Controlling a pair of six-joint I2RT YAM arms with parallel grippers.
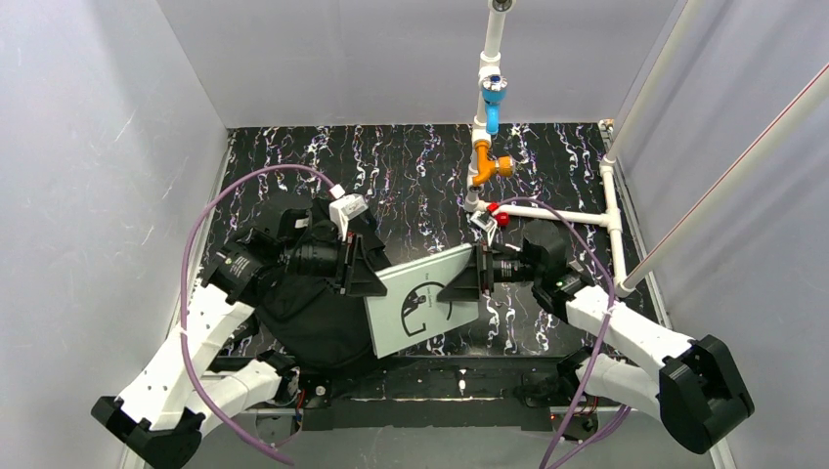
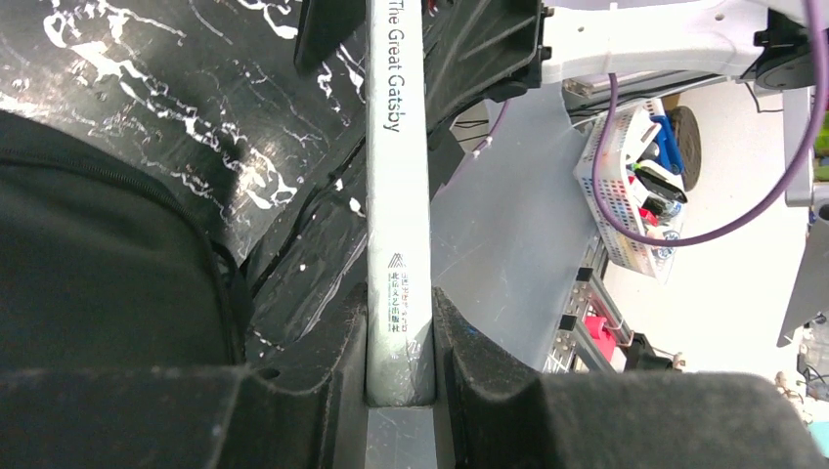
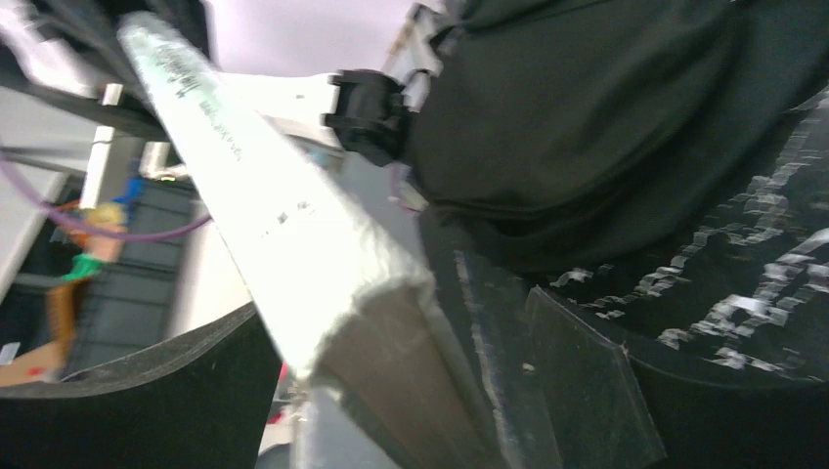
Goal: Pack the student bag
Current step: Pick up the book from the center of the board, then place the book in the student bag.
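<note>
The black student bag point(image 1: 318, 313) lies at the left of the table under my left arm; it also shows in the left wrist view point(image 2: 108, 264) and the right wrist view point(image 3: 606, 127). A grey book point(image 1: 422, 298) with a black round mark on its cover is between both grippers above the table, beside the bag. My left gripper point(image 1: 364, 269) is shut on the book's spine end point(image 2: 399, 244), which reads "The Great Gatsby". My right gripper point(image 1: 469, 283) is open around the book's opposite edge point(image 3: 293, 244).
A white pipe frame point(image 1: 547, 210) with blue and orange fittings point(image 1: 492, 127) stands at the back right of the black marbled table point(image 1: 411, 166). White walls enclose the table on three sides. Purple cables loop over both arms.
</note>
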